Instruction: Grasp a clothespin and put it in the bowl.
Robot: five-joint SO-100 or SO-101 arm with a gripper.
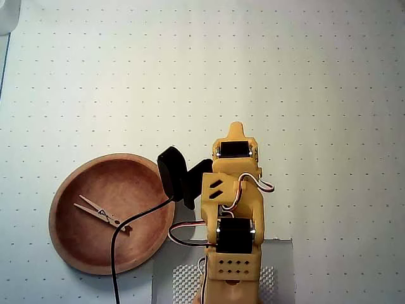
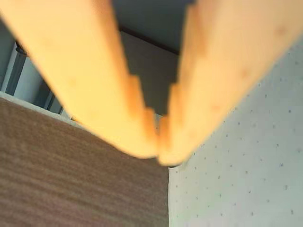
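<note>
One clothespin (image 1: 102,216) is all that the overhead view shows, and it lies flat on the floor of the bowl (image 1: 66,244), slanted from upper left to lower right, a little left of the bowl's middle and clear of the rim. Since it rests inside the bowl with nothing gripping it, the delivery part of the task looks done, to judge by how things lie. The bowl itself sits on the dotted white mat (image 1: 316,76) at the lower left, just beside the yellow arm (image 1: 235,209), which is folded back over its own base on a grey pad (image 1: 281,266); the arm is still moving in that tucked pose, well away from the bowl's opening, so only a cable hangs over the pin. A black cable (image 1: 116,259) runs from the black camera housing (image 1: 172,171) on the wrist down across the bowl's right side and passes over the pin's lower end, simply because the folded arm lets it drape there. In the wrist view the gripper (image 2: 160,156) fills the frame, blurred by closeness: its two orange fingers (image 2: 94,90) meet at their tips with no gap, and nothing is caught between them. Behind them are the mat's dots at right and a brownish surface (image 2: 71,184) at left.
</note>
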